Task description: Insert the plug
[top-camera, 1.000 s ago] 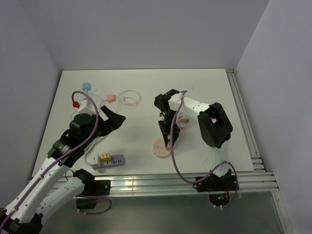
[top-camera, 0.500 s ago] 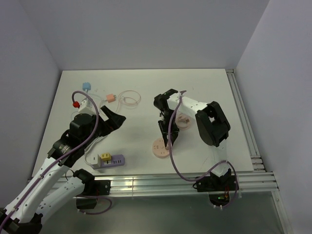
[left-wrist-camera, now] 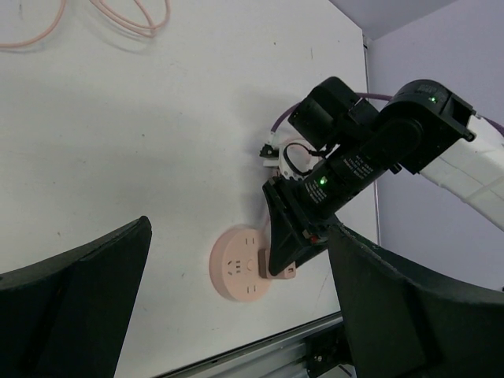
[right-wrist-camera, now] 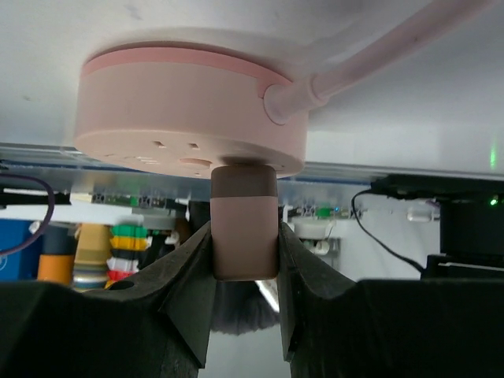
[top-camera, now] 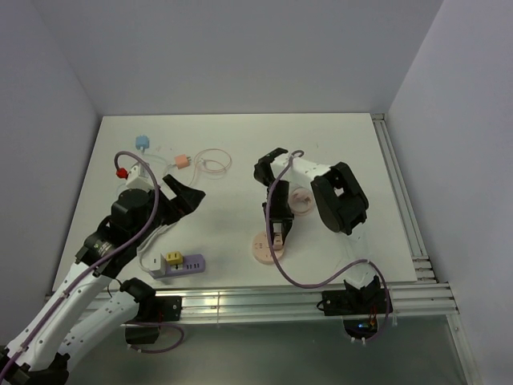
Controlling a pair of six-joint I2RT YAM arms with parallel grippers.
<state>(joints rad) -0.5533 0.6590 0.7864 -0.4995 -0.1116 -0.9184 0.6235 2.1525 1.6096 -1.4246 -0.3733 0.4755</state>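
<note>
A round pink socket (top-camera: 261, 249) lies on the white table near the front edge; it also shows in the left wrist view (left-wrist-camera: 236, 268) and the right wrist view (right-wrist-camera: 189, 102). My right gripper (top-camera: 277, 234) is shut on a pink plug (right-wrist-camera: 245, 228) and points down at the socket. The plug's brown end touches the socket's face near its rim. In the left wrist view the plug (left-wrist-camera: 287, 270) sits at the socket's right edge. My left gripper (top-camera: 189, 195) is open and empty, held above the table to the left of the socket.
A purple power strip (top-camera: 191, 263) carrying a yellow plug (top-camera: 171, 258) lies at the front left. A blue plug (top-camera: 142, 143), an orange plug (top-camera: 182, 161) and a thin coiled cable (top-camera: 212, 161) lie at the back left. A pink cable coil (top-camera: 303, 200) lies beside the right arm. Metal rails (top-camera: 264, 301) line the front edge.
My right gripper has moved forward and down with the plug until the plug's end meets the socket. My left arm has hardly moved.
</note>
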